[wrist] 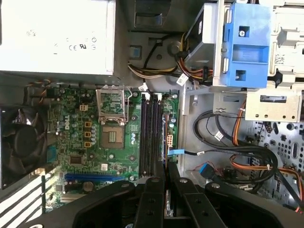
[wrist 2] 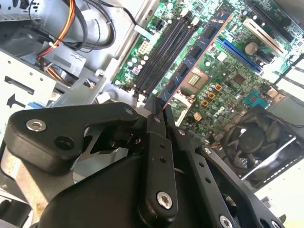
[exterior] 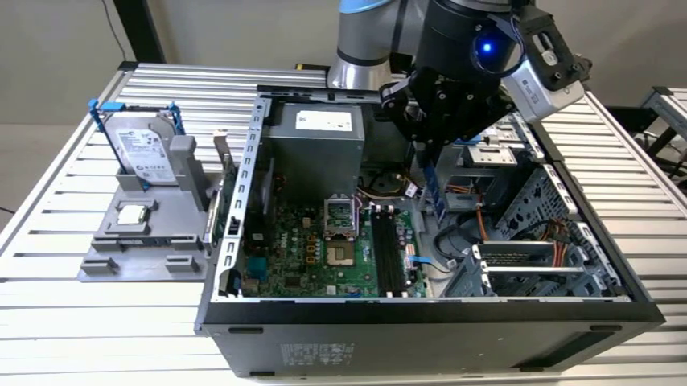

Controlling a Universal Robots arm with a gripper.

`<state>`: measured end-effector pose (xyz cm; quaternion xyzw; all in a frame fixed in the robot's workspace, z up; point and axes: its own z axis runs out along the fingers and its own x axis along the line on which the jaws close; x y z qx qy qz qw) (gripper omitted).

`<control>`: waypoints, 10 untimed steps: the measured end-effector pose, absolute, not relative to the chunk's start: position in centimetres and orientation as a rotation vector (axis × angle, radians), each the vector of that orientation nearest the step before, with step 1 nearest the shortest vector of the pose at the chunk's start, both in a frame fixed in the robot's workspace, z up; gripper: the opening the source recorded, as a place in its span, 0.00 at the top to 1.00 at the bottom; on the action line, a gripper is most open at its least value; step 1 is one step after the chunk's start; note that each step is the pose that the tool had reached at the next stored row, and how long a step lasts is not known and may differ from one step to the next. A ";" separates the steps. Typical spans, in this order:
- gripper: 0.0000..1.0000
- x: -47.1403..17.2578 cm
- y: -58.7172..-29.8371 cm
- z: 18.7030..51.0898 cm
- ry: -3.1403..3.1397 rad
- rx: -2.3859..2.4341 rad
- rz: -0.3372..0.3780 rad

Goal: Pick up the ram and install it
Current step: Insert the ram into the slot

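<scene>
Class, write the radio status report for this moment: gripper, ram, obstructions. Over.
Gripper shut on the ram. Ram held above the motherboard, near the empty memory slots, not seated. No obstruction seen over the slots.

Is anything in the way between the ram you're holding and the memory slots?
Nothing visible. The gripper is shut on the ram above the board, and the memory slots lie empty below. A blue-tagged cable lies beside them, not across.
</scene>
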<state>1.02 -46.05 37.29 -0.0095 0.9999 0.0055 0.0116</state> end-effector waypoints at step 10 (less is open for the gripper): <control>1.00 2.0 -45.3 36.6 3.119 -0.010 0.017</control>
